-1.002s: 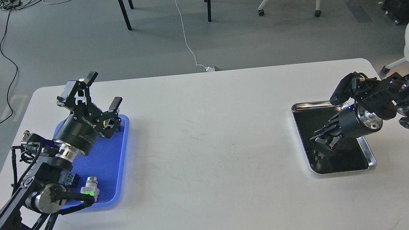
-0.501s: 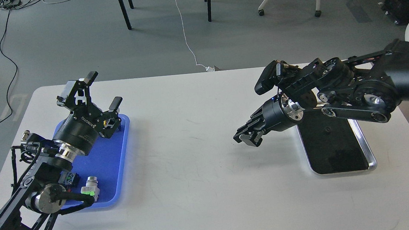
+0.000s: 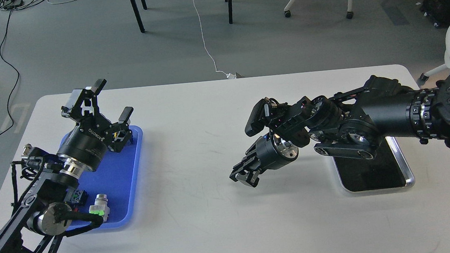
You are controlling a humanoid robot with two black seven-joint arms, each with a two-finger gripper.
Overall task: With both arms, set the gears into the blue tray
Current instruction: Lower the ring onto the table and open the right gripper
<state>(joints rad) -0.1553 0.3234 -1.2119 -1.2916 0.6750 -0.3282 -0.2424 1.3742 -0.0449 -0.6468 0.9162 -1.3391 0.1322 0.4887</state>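
The blue tray point(image 3: 120, 179) lies at the table's left side. My left gripper point(image 3: 115, 98) hangs above the tray's far end, open, with nothing between its wide-spread fingers. My right gripper point(image 3: 244, 177) hovers over the bare table near the middle, left of the steel tray point(image 3: 378, 176), pointing down and to the left. Its fingers are drawn together. No gear shows between them; anything that small there is hidden by the dark fingers. No gears show anywhere in this view. My right forearm covers the steel tray's far half.
A green-capped push-button switch point(image 3: 99, 207) and a small dark switch part point(image 3: 78, 195) sit at the blue tray's near end, beside my left arm's wrist. Chair legs and cables lie on the floor beyond the table's far edge.
My right gripper has left the steel tray and travelled left, to above the table's middle. My left arm has barely moved and stays open.
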